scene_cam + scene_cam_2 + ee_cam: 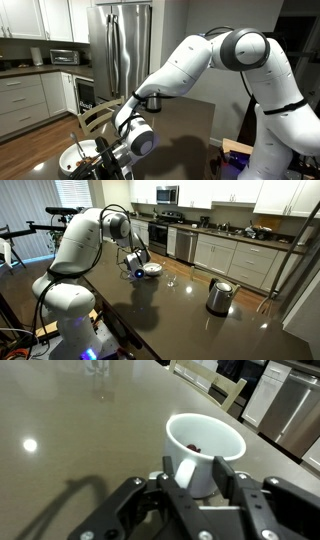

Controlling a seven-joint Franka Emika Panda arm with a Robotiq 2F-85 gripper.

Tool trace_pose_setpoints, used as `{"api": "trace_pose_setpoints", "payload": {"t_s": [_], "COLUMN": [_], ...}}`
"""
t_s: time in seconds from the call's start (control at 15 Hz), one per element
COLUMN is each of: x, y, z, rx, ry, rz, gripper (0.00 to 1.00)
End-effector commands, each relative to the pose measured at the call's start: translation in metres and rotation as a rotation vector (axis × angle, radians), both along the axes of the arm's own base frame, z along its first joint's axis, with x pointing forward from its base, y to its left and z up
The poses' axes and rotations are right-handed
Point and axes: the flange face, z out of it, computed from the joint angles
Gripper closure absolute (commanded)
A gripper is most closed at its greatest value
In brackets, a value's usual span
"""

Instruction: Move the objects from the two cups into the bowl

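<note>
Wrist view: the gripper (206,468) is around the handle of the white cup (210,432), with brown bits (196,451) inside. In both exterior views the bowl (72,158) (153,269) seems close by, half hidden. The grasp is not made yet; next comes closing, lifting and tipping over the bowl.

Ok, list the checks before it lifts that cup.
1. Cup's handle sits between the fingers: ok.
2. Grip firm on the cup: not yet.
3. Cup upright on the table: ok.
4. Bits inside the cup: ok.
5. Bowl close by for the pour: ok.
6. Utensil in the bowl out of the pour path: cannot tell.
</note>
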Motion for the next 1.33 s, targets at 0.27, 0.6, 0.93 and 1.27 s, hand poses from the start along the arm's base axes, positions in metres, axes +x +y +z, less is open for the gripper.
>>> {"api": "trace_pose_setpoints", "payload": {"t_s": [0.27, 0.6, 0.93, 1.27], "x": [-0.0002, 0.001, 0.0021, 0.0023], "y": [-0.0011, -0.0026, -0.005, -0.0081], "z": [0.0055, 0.0062, 0.0077, 0.0083], "rx": [-0.026, -0.03, -0.024, -0.014], "ry": [0.037, 0.042, 0.048, 0.061], "rz": [-0.053, -0.06, -0.069, -0.076], "gripper": [0.65, 0.87, 0.92, 0.92]}}
